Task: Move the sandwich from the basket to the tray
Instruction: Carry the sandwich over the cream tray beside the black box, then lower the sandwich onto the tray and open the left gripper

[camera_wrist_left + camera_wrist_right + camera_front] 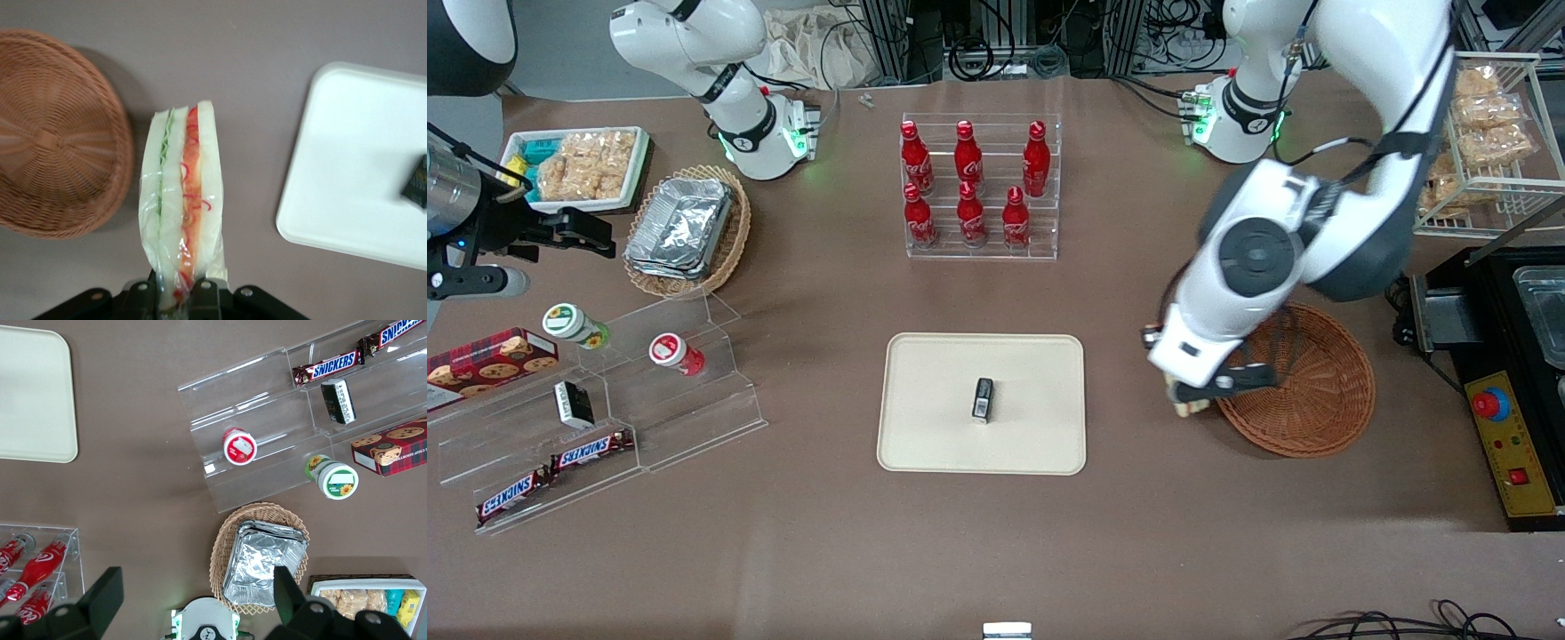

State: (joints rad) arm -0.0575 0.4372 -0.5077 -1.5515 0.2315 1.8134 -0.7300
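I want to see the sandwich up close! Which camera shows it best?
The left wrist view: the sandwich, held by the gripper, takes up the middle of it. The front view shows only a corner under the arm; the right wrist view shows none.

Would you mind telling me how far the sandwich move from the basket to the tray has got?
Done: the sandwich is out of the basket, which now looks empty. In hand: the gripper is shut on the sandwich, holding it above bare table between the basket and the tray. Left: carrying it over the tray, where a small dark packet lies, and releasing it.
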